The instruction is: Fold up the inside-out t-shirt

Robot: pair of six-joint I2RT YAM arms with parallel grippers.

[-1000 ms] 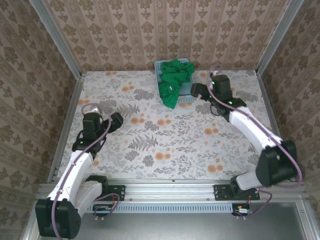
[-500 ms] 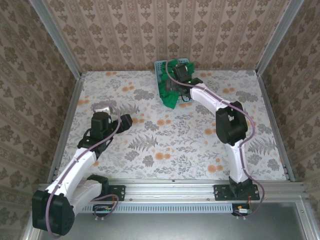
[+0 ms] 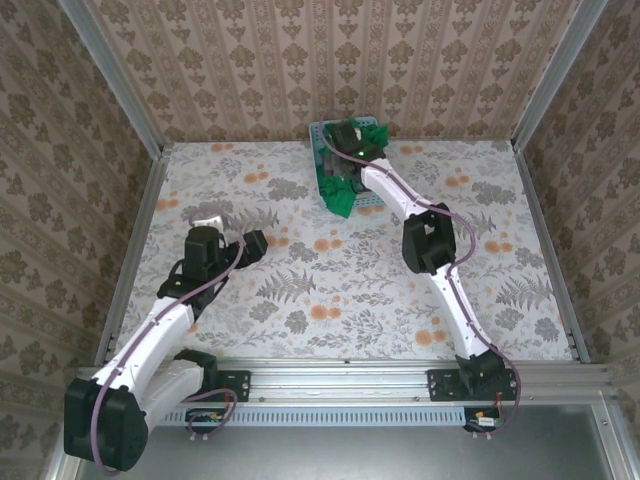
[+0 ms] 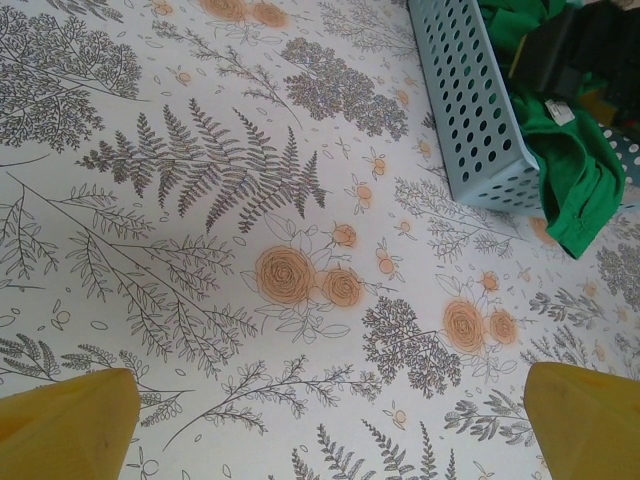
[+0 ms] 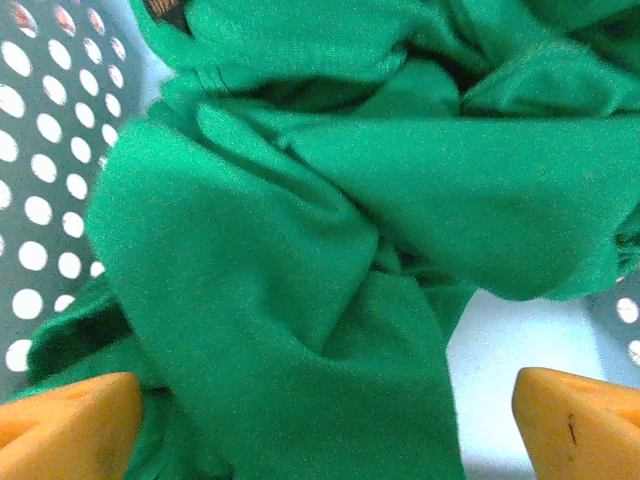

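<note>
Soft, light shirt [image 5: 300,250] bunched in basket [image 4: 470,110]; pinch a raised fold. Both released: right end effector [image 5: 320,425], left end effector [image 4: 330,425].

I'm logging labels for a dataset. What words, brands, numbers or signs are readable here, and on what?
No text can be read anywhere.
White tag on the t-shirt: too small to read.
Dark patch at the t-shirt's top edge, perhaps a label: cut off by the frame, unreadable.
Basket: holes, no lettering.
Table: floral print, no words.
</note>
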